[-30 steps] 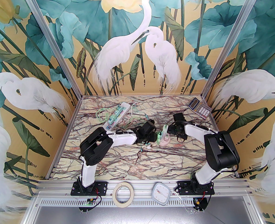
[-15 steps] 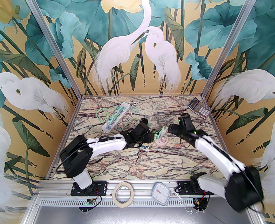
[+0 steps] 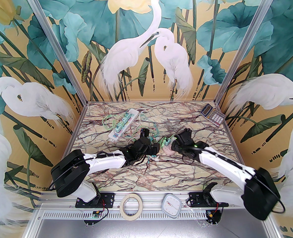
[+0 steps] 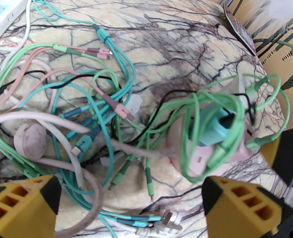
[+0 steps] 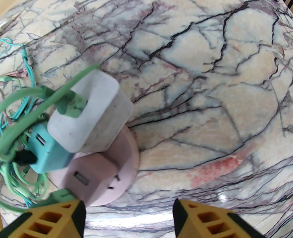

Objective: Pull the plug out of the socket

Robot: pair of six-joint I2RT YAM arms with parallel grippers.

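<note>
Centre of frame: left arm [image 3: 106, 161] and right arm [image 3: 221, 162] meet at the round pink socket [image 3: 166, 150] among tangled cables [image 3: 136, 130]; power strip [image 3: 123, 124] up-left of them, calculator [image 3: 212, 114] mid-right.

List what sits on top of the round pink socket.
Three chargers crowd the round pink socket: a white charger with a green cable, a teal charger and a pink charger. Their prongs and most of the socket's face are hidden beneath them.

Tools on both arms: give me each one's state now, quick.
Left tool: open, holding nothing, above the tangled cables.
Right tool: open, nothing between its fingers, just short of the pink socket.
</note>
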